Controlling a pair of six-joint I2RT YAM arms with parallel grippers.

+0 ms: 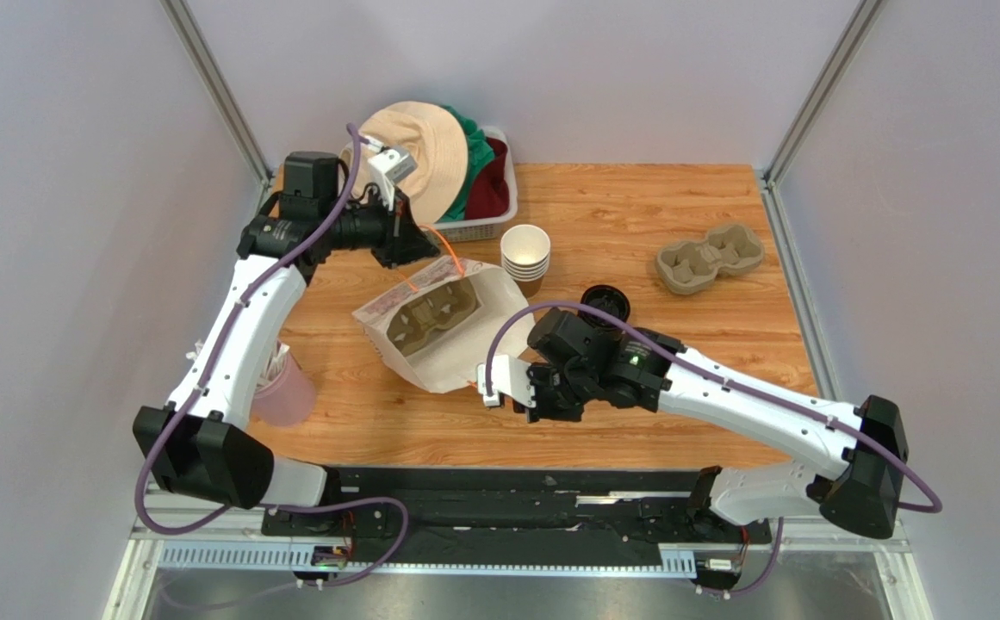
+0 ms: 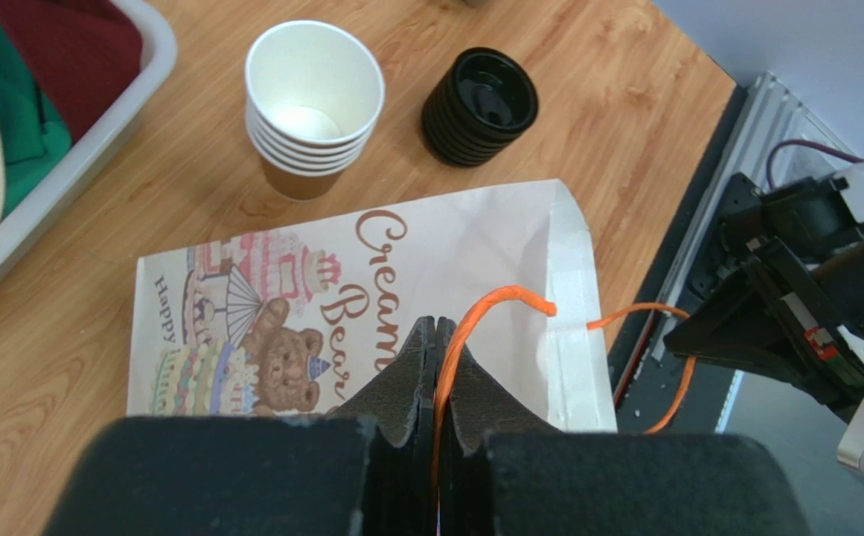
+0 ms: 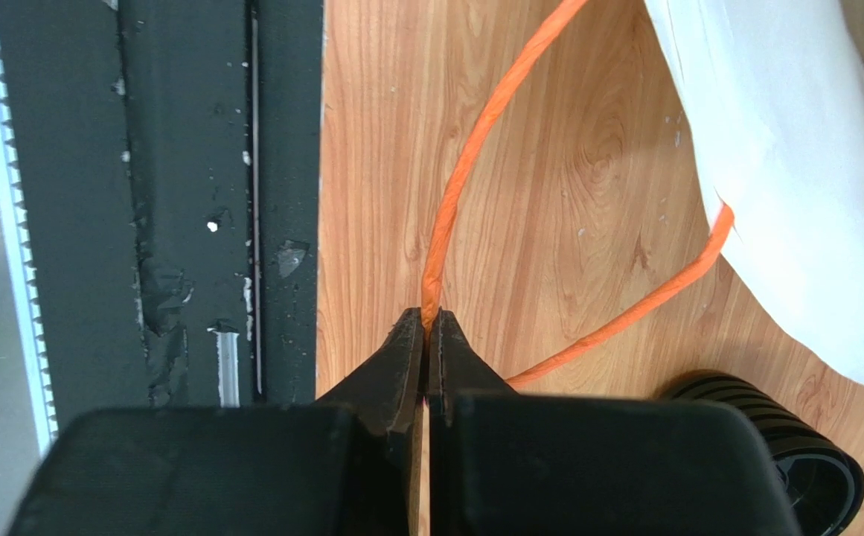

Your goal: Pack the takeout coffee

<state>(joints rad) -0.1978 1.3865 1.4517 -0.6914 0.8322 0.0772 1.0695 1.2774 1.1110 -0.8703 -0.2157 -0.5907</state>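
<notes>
No lidded cup shows in any view. A stack of kraft-brown paper cups (image 1: pixel 526 252) (image 2: pixel 313 106) and a stack of black lids (image 1: pixel 605 304) (image 2: pixel 481 106) (image 3: pixel 783 447) stand apart on the table. A white printed paper bag (image 1: pixel 492 342) (image 2: pixel 403 290) (image 3: pixel 794 168) lies at the centre with a cardboard cup carrier (image 1: pixel 434 317) in its mouth. My left gripper (image 1: pixel 425 248) (image 2: pixel 438 335) is shut on one orange bag handle (image 2: pixel 503 302). My right gripper (image 1: pixel 527 392) (image 3: pixel 427 324) is shut on the other orange handle (image 3: pixel 481 145), near the table's front edge.
A second cup carrier (image 1: pixel 709 258) lies at the back right. A grey basket (image 1: pixel 498 213) of hats stands at the back. A pink cup of straws (image 1: pixel 282 388) stands by my left arm. The black base rail (image 3: pixel 179 201) runs along the front edge.
</notes>
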